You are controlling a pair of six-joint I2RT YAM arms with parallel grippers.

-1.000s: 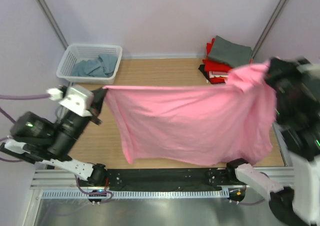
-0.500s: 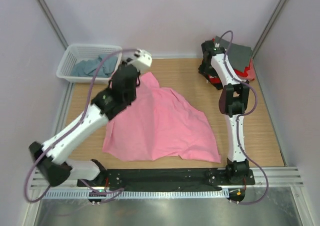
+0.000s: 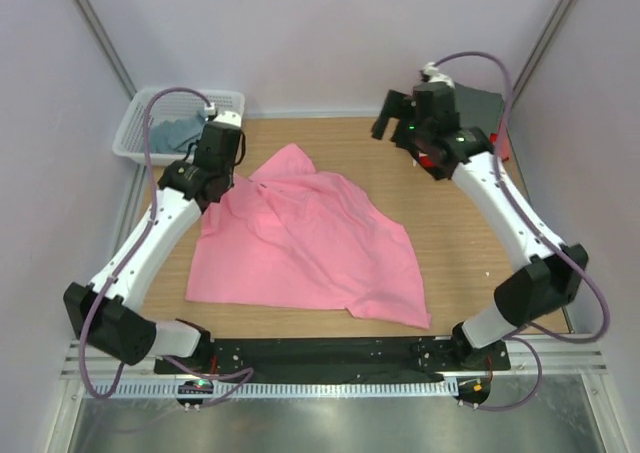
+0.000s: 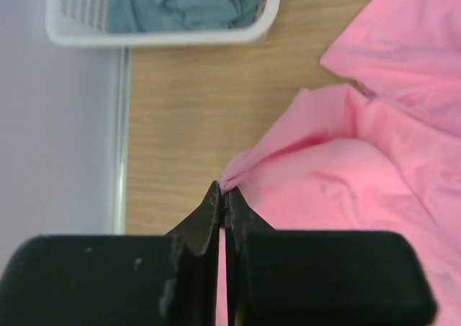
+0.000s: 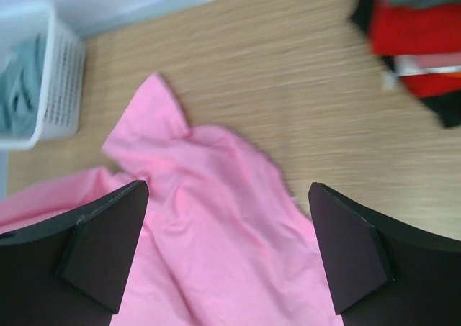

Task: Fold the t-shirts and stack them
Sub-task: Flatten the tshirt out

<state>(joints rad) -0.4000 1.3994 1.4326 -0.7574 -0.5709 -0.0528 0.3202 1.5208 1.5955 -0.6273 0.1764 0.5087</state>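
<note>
Lying crumpled on the table (image 3: 440, 203), the pink shirt (image 3: 310, 243) is pinched at its far left edge by the left claw (image 4: 224, 196). The right claw (image 5: 227, 189) hangs spread wide, holding nothing.

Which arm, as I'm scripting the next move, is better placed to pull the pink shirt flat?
Left, probably: the left claw is shut on an edge of the pink shirt, while the right claw hangs open near the folded stack.
</note>
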